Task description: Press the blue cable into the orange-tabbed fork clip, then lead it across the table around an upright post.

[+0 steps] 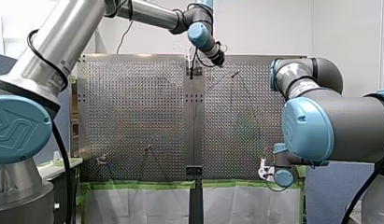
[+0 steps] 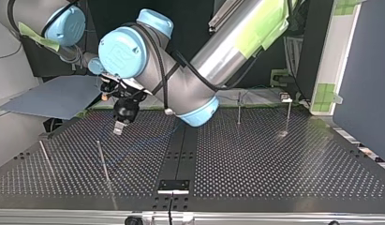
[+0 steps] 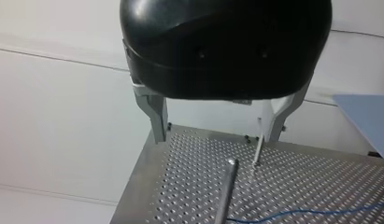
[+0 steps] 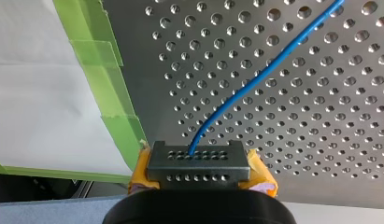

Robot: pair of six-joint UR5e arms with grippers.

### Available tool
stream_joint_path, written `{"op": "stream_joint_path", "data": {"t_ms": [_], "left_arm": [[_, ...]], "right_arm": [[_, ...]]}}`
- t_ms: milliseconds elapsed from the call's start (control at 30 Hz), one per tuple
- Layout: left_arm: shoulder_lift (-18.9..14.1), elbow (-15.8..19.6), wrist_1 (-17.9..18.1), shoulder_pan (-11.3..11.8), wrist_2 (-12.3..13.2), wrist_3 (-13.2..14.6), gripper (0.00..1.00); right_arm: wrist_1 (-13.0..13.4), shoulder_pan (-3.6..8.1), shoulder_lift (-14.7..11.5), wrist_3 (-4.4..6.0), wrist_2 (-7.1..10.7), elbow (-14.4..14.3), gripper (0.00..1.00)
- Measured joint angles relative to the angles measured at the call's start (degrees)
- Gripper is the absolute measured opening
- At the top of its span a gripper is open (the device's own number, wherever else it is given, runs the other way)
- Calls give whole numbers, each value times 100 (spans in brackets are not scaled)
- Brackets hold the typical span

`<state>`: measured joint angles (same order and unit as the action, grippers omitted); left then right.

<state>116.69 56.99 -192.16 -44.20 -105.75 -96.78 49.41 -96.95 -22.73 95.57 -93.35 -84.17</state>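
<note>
Gripping the thin blue cable (image 4: 264,74) near its end, my right gripper (image 4: 199,161) has its yellow-orange pads drawn together on it, and the line runs out from the black perforated fingertips over the perforated steel table (image 4: 297,140); judged a holding grip, so the loose run can be steered rather than dragged. Landmark taken: the slim upright steel post with rounded top (image 3: 229,186). My right gripper sits well apart from that post, low at the table edge lined with green tape (image 4: 110,93). The cable lies slack on the plate and reaches the foot of the post; whether it bends round the foot is cut off from view. My left gripper (image 3: 213,140), black body with bare metal fingers, hangs above and just short of the post with its fingers wide apart and nothing between them; probably placed there to take the cable or nudge it round the post. A second thin post (image 3: 258,149) stands just beyond the landmark post, nearer the table corner. The orange-tabbed fork clip cannot be picked out in any view, so seating is unconfirmed. Judgement: early in the task, with the lead round the post not yet shown done
</note>
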Motion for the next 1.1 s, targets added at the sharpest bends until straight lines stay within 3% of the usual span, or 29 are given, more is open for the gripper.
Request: {"op": "stream_joint_path", "data": {"t_ms": [233,500,867,1100], "left_arm": [[56,-400,22,18,224,-23,98],[60,-817,-204,45,184,-54,98],[115,-706,-325,67,118,-156,98],[138,-691,-439,67,-104,-168,98]], "right_arm": [[7,-3,1,-6,0,1,0],[5,-1,1,-3,0,8,0],[-3,-2,1,15,14,18,0],[-24,-1,1,15,19,18,0]]}}
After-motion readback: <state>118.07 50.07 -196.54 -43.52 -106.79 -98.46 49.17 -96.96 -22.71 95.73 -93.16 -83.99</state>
